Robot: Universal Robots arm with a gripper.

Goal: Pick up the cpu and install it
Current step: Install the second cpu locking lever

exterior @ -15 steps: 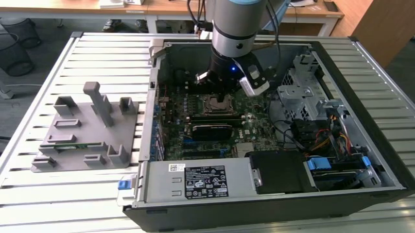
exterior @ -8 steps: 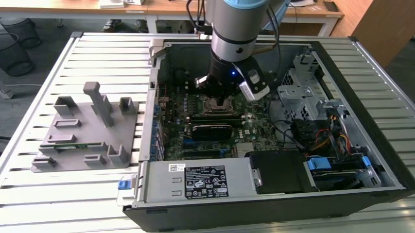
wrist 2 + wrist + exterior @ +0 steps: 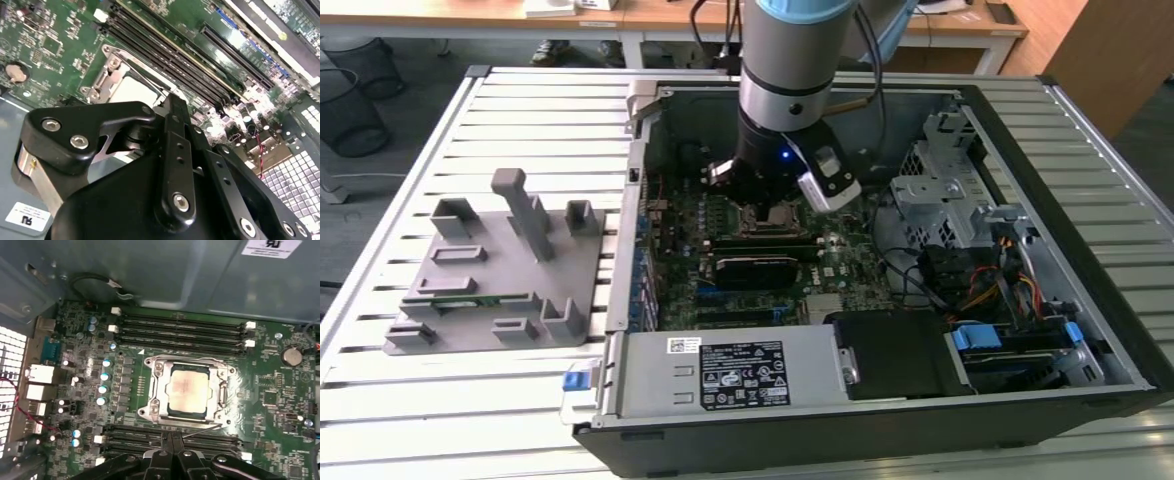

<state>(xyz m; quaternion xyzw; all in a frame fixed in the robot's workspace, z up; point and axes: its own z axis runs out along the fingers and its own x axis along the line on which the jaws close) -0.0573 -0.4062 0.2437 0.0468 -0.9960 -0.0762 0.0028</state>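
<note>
— Computer case first, since its front wall sits closest in the exterior view. What am I looking at?

— It lies open on a slatted table and is the biggest thing there. The green motherboard covers its floor from about nine o'clock to the centre. The arm comes down into the case from twelve o'clock.

— And around it?

— A grey power supply fills the case at six o'clock. Outside the case, toward nine o'clock, a grey fixture tray rests on the table, with a narrow green memory stick lying in it.

— Where is the claw?

— The gripper hangs low over the middle of the board, just beside the processor socket. In the first wrist view its two fingers meet along one line, clenched together with nothing between them.

— And the cpu?

— The cpu lies flat inside the socket's metal frame, silvery top up. It is clear of the fingers, and I see no contact. In the second wrist view a pale corner of it shows just past the fingertip.

— Anything smaller?

— Rows of black memory slots run along both sides of the socket. A coin cell battery sits near one end of them.
</note>
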